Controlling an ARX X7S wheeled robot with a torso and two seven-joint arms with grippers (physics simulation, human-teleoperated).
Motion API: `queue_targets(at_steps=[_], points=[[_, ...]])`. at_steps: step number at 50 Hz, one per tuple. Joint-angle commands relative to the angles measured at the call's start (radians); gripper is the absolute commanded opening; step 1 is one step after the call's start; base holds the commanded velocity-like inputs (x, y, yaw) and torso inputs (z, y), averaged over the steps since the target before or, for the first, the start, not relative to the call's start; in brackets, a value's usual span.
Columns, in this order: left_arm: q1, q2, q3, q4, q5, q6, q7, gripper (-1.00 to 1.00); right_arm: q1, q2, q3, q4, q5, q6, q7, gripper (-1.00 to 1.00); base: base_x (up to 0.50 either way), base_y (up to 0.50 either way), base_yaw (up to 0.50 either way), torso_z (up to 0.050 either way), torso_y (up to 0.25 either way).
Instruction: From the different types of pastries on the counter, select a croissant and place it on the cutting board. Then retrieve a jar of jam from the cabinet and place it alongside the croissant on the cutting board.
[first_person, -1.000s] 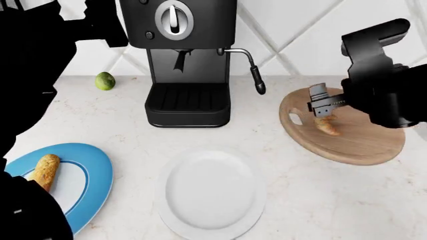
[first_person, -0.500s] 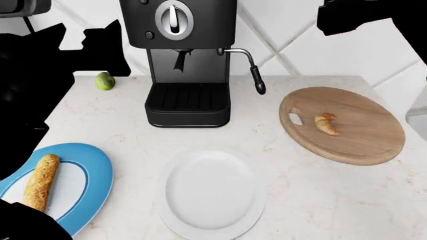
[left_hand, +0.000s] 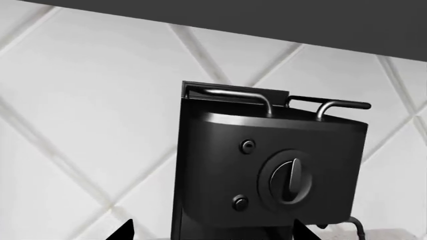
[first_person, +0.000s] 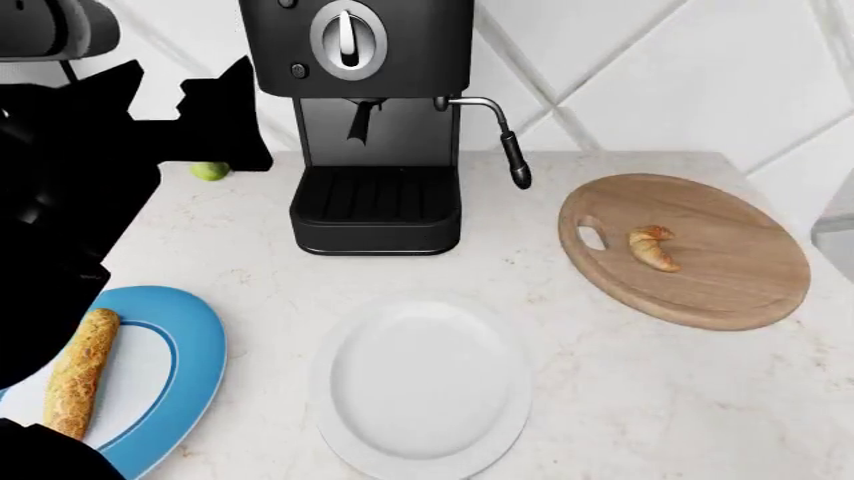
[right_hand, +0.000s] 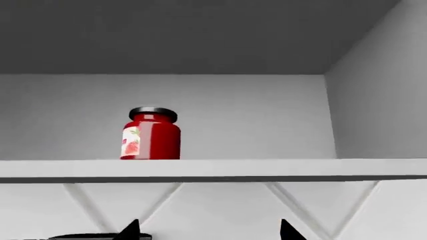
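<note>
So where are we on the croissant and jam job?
First half looks done: the croissant lies on the wooden cutting board, nothing holding it. In hand: the right wrist view faces the jam jar, upright on the cabinet shelf, ungrasped; the right tool's tips show apart, so it looks open and empty. Left: grasp the jar and set it beside the croissant. The loaf sits on the blue plate.
</note>
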Motion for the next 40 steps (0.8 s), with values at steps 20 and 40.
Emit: queue_targets(at_steps=[20,40], points=[[0.042,-0.053,0.053,-0.024,0.008,0.094,0.028,1.0,0.388,-0.331,-0.198,0.593,-0.362,-0.042,-0.26,1.0,0.0,0.0,0.0,0.0,0.0],[0.033,-0.089,0.009,-0.046,-0.038,0.082,0.019,1.0,0.617,-0.573,-0.331,1.225,-0.495,-0.064,-0.435,1.0,0.0,0.0,0.0,0.0,0.0]])
